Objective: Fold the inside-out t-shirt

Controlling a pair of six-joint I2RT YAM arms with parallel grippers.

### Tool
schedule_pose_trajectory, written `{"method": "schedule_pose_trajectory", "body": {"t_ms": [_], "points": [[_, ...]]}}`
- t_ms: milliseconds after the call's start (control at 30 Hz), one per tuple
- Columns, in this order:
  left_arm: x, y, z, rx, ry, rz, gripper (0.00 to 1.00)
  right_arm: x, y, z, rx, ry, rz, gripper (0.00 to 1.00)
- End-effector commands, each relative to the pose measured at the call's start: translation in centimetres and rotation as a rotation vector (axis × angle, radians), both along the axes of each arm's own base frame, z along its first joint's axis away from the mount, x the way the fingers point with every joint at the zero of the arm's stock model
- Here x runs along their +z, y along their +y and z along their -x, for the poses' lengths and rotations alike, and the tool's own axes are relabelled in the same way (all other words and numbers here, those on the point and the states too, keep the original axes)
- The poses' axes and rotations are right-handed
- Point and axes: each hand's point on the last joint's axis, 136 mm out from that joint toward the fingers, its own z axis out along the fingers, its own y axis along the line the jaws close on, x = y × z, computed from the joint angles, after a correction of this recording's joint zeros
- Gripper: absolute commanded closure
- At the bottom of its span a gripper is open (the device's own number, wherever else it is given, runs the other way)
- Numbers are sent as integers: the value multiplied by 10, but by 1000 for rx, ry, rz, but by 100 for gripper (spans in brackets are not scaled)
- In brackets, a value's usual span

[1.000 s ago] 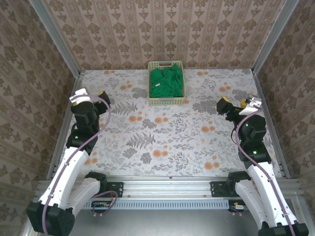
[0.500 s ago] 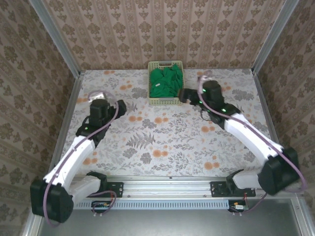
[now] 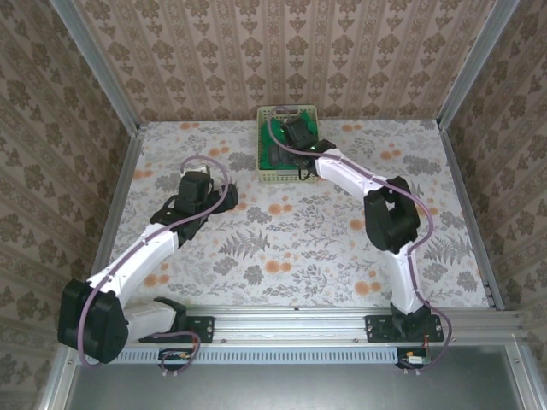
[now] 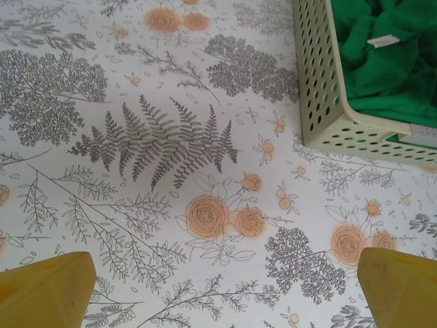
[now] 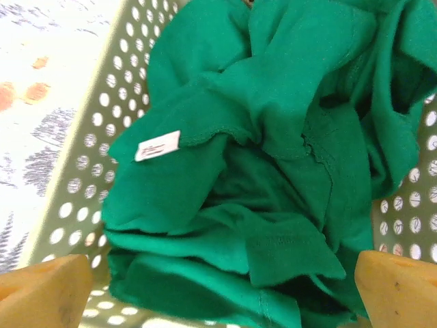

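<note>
The inside-out t-shirt lies crumpled in a pale yellow-green lattice basket at the back of the table. Its bright green folds and small white tag lie just below my right gripper. That gripper hovers open over the basket, yellow fingertips wide apart, nothing between them. My left gripper is open above the bare flowered tablecloth, left of the basket. In the left wrist view the left gripper frames only tablecloth, with the basket and the shirt at the upper right.
The table is covered with a floral cloth and boxed in by patterned walls and metal frame posts. The right arm's elbow stretches across the right middle of the table. A metal rail runs along the near edge.
The right arm has swung from the table's right side to over the basket. The left arm has moved down and rightward toward the table's middle. Both grippers stayed open.
</note>
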Motion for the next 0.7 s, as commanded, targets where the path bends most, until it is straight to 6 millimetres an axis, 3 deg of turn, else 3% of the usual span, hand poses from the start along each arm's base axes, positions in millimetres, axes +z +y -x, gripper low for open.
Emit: {"method": "schedule_pose_trajectory", "body": {"t_ms": [0, 333, 400, 500, 667], "points": [[-11, -5, 2, -37, 10, -7, 0, -12, -10, -9, -35, 26, 110, 0], [-16, -8, -1, -39, -7, 11, 0, -69, -13, -41, -83, 139, 210, 0], [-18, -8, -2, -38, -3, 8, 0, -72, -10, -45, -75, 150, 192, 5], [-19, -9, -1, -41, 6, 9, 0, -72, -4, -48, -54, 156, 140, 20], [-13, -9, 3, -40, 8, 28, 0, -47, 7, -50, -7, 130, 63, 69]]}}
